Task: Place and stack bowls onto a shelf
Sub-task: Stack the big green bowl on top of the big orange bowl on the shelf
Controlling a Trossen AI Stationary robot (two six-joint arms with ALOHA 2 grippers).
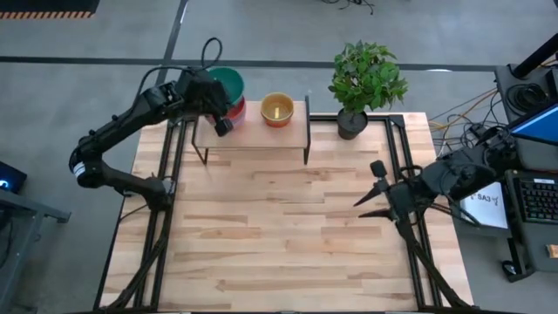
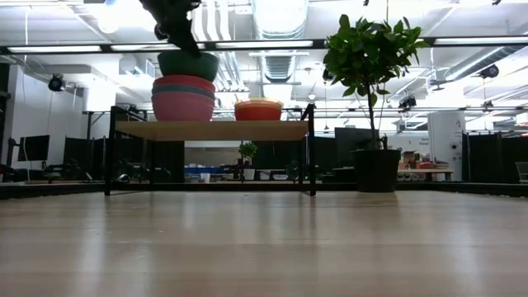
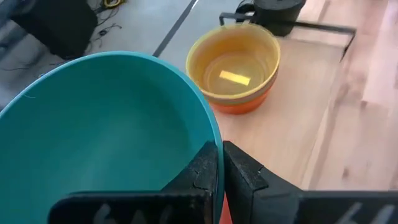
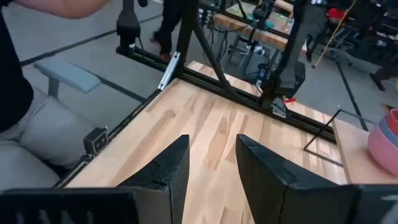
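Observation:
The teal bowl (image 3: 106, 130) is in my left gripper (image 3: 221, 168), over the left end of the shelf (image 1: 253, 131). In the low view it sits on top of a stack of a red bowl (image 2: 183, 83) and a pink bowl (image 2: 183, 107) on the shelf board (image 2: 210, 130). A yellow bowl nested in an orange one (image 3: 233, 68) stands toward the shelf's right end. My right gripper (image 1: 375, 196) is open above the table's right side and touches nothing. My left gripper holds the teal bowl by its rim (image 3: 214, 146), one finger (image 3: 202, 177) inside the bowl and the other finger (image 3: 245, 177) outside. It comes from above, slanting in from the table's left. The bowl stays upright, its base down inside the red bowl's rim (image 2: 186, 79).
A potted plant (image 1: 366, 78) in a dark pot (image 2: 377, 169) stands just right of the shelf at the table's far edge. Black frame rails (image 1: 405, 157) run along both table sides. Bare planks (image 1: 279, 227) stretch from the shelf to the near edge.

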